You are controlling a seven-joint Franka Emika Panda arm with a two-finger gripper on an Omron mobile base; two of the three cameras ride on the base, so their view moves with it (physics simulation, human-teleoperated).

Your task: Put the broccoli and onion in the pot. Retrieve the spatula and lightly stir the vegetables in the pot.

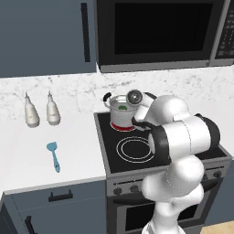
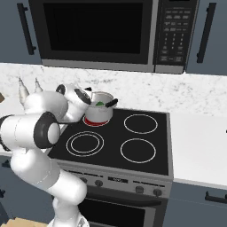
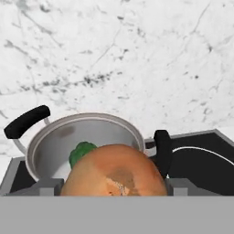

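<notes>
Left base view: pot (image 1: 121, 113) on stove (image 1: 137, 151) back-left burner, broccoli (image 1: 123, 108) inside; spatula (image 1: 54, 155) flat on counter (image 1: 68, 151) at 9 o'clock of stove, bottles (image 1: 41, 111) behind it.

Right base view: pot (image 2: 101, 112), green inside.

Hand view: gripper (image 3: 114, 185) clamped on onion (image 3: 114, 171), above pot (image 3: 55, 137) rim; broccoli (image 3: 80, 153) at 11 o'clock of onion.

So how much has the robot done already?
The broccoli already sits inside the pot. The gripper holds the onion at the pot's near side, not yet ready to drop. The spatula lies untouched on the counter, so fetching it and stirring are left.
</notes>
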